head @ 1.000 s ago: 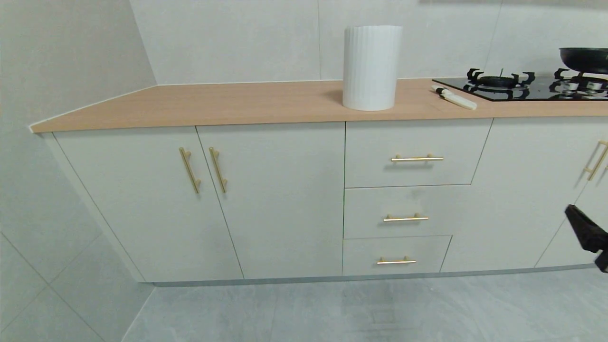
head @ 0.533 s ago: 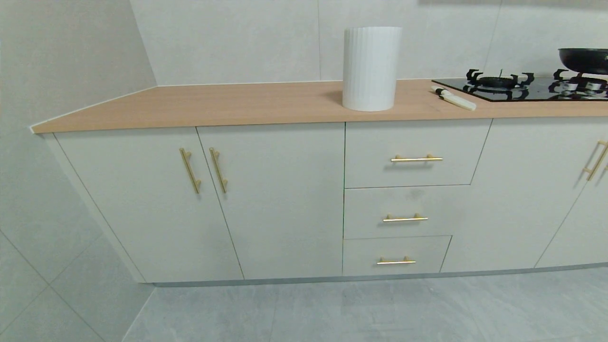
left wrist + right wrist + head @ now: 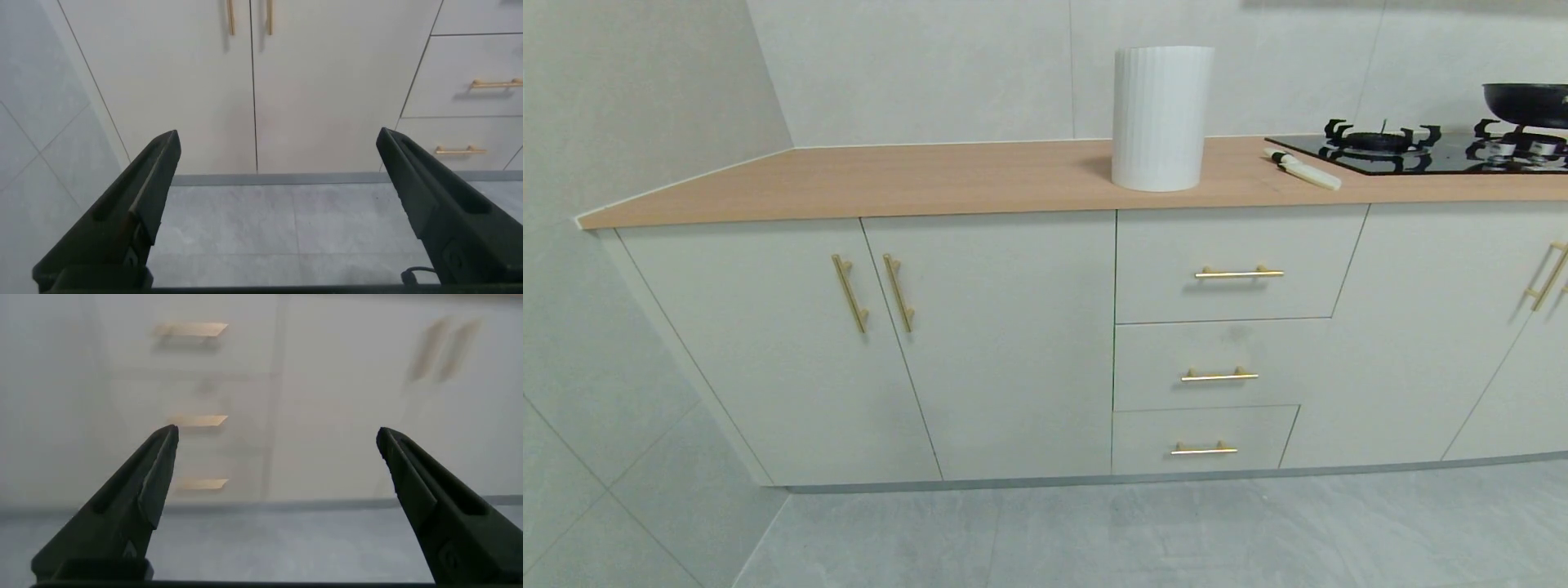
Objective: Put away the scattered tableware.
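A knife (image 3: 1303, 170) with a pale handle lies on the wooden countertop (image 3: 890, 180), just left of the hob. A tall white ribbed cylinder (image 3: 1161, 117) stands on the counter beside it. My left gripper (image 3: 278, 163) is open, low above the floor, facing the double cabinet doors (image 3: 245, 73). My right gripper (image 3: 278, 457) is open too, low and facing the stack of drawers (image 3: 192, 408). Nothing is between either pair of fingers.
A black gas hob (image 3: 1429, 149) with a dark pan (image 3: 1527, 102) sits at the counter's right end. Below are three drawers (image 3: 1233, 269) with gold handles, and cabinet doors (image 3: 874, 294) to their left. Grey tiled floor (image 3: 1143, 539) lies open in front; a wall closes off the left.
The right arm's dark tip, seen at the head view's right edge one second ago, has dropped out of that view. The counter and its objects have not moved.
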Tool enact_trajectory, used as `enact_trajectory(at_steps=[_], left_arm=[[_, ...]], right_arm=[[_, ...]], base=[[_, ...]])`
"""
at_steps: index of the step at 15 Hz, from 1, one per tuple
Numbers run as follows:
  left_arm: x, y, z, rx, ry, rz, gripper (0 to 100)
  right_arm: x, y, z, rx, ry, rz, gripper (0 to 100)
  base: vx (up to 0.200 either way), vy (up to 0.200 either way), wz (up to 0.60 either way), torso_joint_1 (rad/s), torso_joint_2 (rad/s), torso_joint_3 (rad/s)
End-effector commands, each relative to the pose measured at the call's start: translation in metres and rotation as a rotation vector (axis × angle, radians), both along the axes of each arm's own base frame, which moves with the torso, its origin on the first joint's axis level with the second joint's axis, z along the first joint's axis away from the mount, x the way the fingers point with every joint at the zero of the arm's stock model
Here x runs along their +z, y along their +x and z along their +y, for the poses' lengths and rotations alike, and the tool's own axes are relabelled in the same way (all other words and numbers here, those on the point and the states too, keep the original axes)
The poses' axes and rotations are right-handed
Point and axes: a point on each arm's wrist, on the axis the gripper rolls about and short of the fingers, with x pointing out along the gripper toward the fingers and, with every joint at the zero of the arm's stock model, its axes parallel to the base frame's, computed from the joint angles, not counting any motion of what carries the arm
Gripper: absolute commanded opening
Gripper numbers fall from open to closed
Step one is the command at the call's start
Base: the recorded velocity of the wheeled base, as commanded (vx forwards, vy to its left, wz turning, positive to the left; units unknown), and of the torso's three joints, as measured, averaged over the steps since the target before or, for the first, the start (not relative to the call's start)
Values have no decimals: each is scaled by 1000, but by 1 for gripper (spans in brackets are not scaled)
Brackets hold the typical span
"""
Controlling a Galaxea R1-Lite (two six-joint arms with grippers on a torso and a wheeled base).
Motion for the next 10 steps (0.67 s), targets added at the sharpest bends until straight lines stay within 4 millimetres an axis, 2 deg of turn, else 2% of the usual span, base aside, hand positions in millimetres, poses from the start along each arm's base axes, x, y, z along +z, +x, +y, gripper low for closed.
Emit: enact_trajectory(at_steps=[1, 4, 10], left_arm=[[0, 0, 0, 1, 0, 0, 100], [0, 0, 0, 1, 0, 0, 100], [0, 0, 0, -1, 2, 2, 100]], right_arm=[[-13, 2, 1, 48, 11, 70, 100], [-13, 2, 1, 44, 76, 71, 100], [-13, 2, 1, 38, 82, 70, 100]], base=[[0, 0, 0, 0, 0, 0], [0, 0, 0, 0, 0, 0], [0, 0, 0, 0, 0, 0]])
